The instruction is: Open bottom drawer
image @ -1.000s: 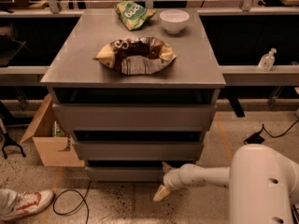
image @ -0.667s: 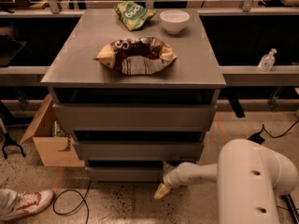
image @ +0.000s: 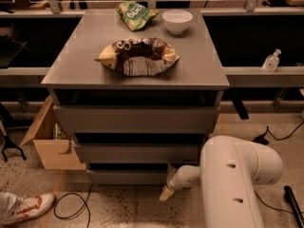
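Note:
The bottom drawer (image: 128, 176) is the lowest and smallest-looking of three plain grey handleless fronts in the grey cabinet, just above the floor. Its front sits about flush under the middle drawer (image: 135, 153). My gripper (image: 167, 190) hangs low at the drawer's right end, its tan tip pointing down-left toward the floor, touching or very close to the front's right corner. My white arm (image: 237, 175) fills the lower right and hides the cabinet's right lower side.
The top drawer (image: 135, 119) is the tallest. On the cabinet top lie a brown chip bag (image: 138, 56), a green bag (image: 135, 14) and a white bowl (image: 177, 21). A cardboard box (image: 50, 144) stands left; a shoe (image: 23, 207) and cable (image: 76, 208) lie on the floor.
My arm's white body has swung left and now covers more of the lower right. The gripper has stayed at the bottom drawer's right end. The drawers look unmoved.

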You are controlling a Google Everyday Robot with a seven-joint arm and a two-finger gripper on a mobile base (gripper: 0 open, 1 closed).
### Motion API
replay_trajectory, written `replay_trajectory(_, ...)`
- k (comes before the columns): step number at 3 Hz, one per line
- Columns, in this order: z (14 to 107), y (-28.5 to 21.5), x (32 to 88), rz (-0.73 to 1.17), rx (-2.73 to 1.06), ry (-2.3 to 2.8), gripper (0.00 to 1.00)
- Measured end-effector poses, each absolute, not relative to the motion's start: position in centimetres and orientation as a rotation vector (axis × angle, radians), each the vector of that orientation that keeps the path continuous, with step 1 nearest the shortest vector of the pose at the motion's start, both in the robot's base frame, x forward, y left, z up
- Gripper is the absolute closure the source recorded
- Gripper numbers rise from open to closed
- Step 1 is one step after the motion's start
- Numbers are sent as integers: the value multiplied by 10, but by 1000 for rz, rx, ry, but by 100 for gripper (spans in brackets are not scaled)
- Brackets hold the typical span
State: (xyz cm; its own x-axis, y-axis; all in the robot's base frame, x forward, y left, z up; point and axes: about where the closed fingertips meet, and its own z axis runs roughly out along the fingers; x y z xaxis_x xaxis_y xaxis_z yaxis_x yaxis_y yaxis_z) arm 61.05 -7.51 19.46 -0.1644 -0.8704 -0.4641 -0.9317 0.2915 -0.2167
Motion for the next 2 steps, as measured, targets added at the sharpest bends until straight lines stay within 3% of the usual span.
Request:
replay_trajectory(1, 183, -80, 617, 156, -1591, 2083, 0)
replay_trajectory(2, 165, -82, 625, 193, -1589, 2093, 18)
